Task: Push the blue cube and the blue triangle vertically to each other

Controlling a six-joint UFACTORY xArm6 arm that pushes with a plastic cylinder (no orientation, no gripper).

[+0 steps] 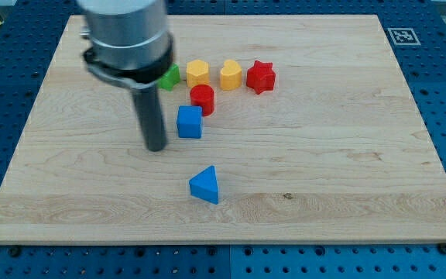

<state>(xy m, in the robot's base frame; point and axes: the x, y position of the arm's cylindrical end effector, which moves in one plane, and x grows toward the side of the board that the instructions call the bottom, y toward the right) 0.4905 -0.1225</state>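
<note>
My tip [156,147] rested on the wooden board [347,155], just to the view's left of the blue cube [190,122], with a narrow gap between them and no contact that could be seen. The rod was bare, with no hand or jaws, and it gripped nothing. The blue triangle [205,185] lay toward the view's bottom from the cube, slightly to the view's right of it and well apart from it, with open board between the 2.

Room for moving was generous. Most of the right half of the board lay open, as did the strip along the bottom edge and the lower left corner. The triangle sat near the bottom edge but not at it. The cube was hemmed in only from above, where a red cylinder [202,99] stood just beside its upper right corner, touching or nearly so.

Along the view's top ran a row of 4 pieces: a green block [170,77], partly hidden behind the arm, so its shape could not be told; a yellow hexagonal block [198,73]; a yellow heart-like block [231,74]; and a red star [260,76].

The board was pale wood with fine lengthwise grain. The blocks looked smooth and matte. A blue perforated table [440,62] surrounded the board, and a square marker [403,36] sat at its upper right corner.
</note>
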